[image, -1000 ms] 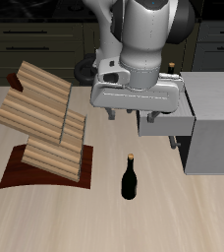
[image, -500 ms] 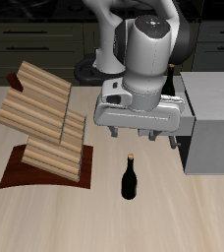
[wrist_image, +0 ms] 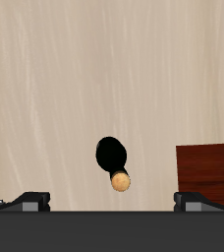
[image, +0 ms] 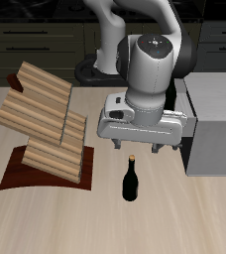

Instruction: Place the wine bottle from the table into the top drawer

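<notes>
Risk: gripper (image: 138, 149), jaws wide above the upright wine bottle (image: 131, 181) on the bench (image: 46, 218), nudges its cork toward 6 o'clock, toppling it.

Bulky white-and-grey arm, black joint bands, pale-grey end effector (image: 142, 147)

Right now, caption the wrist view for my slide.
Open jaws hang above the upright wine bottle on the table.

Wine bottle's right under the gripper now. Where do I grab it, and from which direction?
Come straight down from above and close on the narrow neck below the cork. The wine bottle stands upright on the table, cork tip facing the open gripper, and its neck is the slimmest part.
</notes>
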